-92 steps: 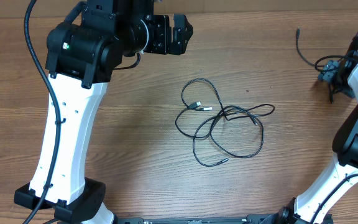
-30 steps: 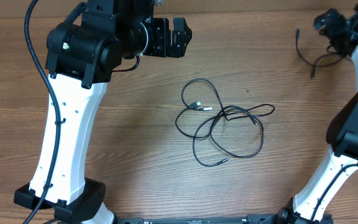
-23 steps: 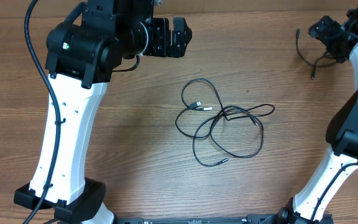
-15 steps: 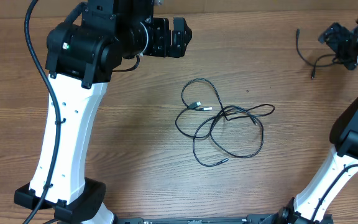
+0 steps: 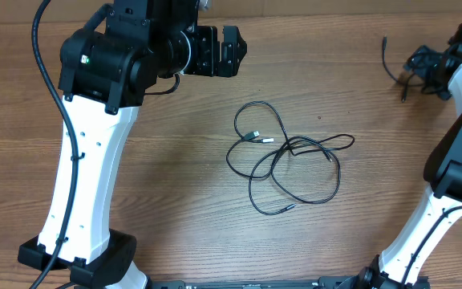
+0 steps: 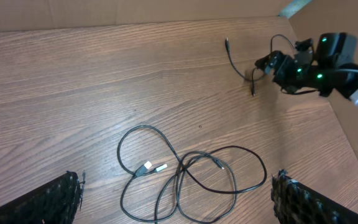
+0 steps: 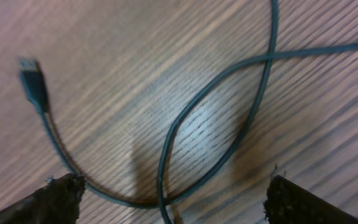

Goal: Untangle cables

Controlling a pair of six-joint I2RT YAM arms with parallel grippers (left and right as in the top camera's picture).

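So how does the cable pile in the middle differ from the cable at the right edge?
The middle pile is bigger, many loops crossing; the right cable is one short cord, two crossings. The pile has no gripper by it; the right cable lies at the right gripper. Both are thin and black.

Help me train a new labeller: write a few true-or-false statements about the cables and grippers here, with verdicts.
1. The tangle lies mid-table, and neither gripper touches it. True.
2. The left gripper is shut on part of the tangle. False: it is open, holds nothing and hangs above the wood.
3. One cable lies apart from the tangle, by the right gripper. True.
4. The right gripper is shut on that cable. False: its fingers stand wide apart, with the cable's loop on the wood between them.
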